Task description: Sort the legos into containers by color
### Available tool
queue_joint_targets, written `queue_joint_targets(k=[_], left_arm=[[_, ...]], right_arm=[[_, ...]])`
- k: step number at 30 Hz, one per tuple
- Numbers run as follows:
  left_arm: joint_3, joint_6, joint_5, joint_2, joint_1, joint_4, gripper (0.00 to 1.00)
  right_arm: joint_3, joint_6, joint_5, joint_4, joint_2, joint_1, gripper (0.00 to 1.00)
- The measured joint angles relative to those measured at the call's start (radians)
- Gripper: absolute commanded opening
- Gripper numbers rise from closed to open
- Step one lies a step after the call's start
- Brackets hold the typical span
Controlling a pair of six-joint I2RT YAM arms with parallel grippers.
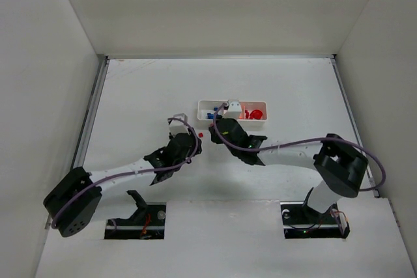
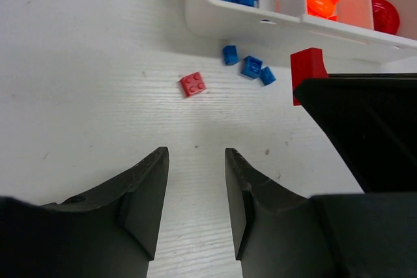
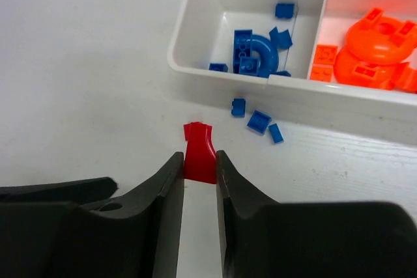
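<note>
The white tray [image 1: 203, 105] stands mid-table, holding blue, orange and red legos in its three compartments. My right gripper [image 3: 198, 157] is shut on a curved red lego [image 3: 200, 148], low over the table just in front of the tray's blue compartment [image 3: 215, 73]. Three blue legos [image 3: 258, 121] lie loose on the table by the tray wall. My left gripper [image 2: 195, 154] is open and empty, facing a small red brick [image 2: 193, 84] that lies on the table. The held red lego [image 2: 307, 69] and the loose blue legos [image 2: 251, 66] also show in the left wrist view.
The two grippers are close together in front of the tray; my right gripper's black body [image 2: 365, 128] fills the right of the left wrist view. White walls enclose the table on three sides.
</note>
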Motion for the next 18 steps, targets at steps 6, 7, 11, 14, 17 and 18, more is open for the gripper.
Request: queue_joint_targets(k=[6, 7, 11, 14, 17, 18], left_arm=[[0.138, 0.018, -0.010, 0.199, -0.057, 0.036, 0.35], [0.161, 0.022, -0.012, 0.235, -0.064, 0.042, 0.35], [0.228, 0.038, -0.024, 0.335, -0.086, 0.046, 0.35], [0.282, 0.047, -0.037, 0.402, -0.094, 0.045, 0.34], [0.338, 0.050, -0.051, 0.473, -0.099, 0.046, 0.33], [0.355, 0.049, -0.056, 0.497, -0.100, 0.045, 0.33]], right_arm=[[-0.084, -0.023, 0.001, 0.014, -0.116, -0.111, 0.24], [-0.097, -0.030, 0.002, 0.013, -0.129, -0.143, 0.24], [-0.133, -0.066, 0.005, 0.014, -0.165, -0.269, 0.24], [-0.138, -0.095, 0.004, 0.013, -0.165, -0.340, 0.25], [-0.137, -0.119, -0.002, 0.016, -0.153, -0.388, 0.31], [-0.136, -0.126, -0.005, 0.016, -0.144, -0.398, 0.35]])
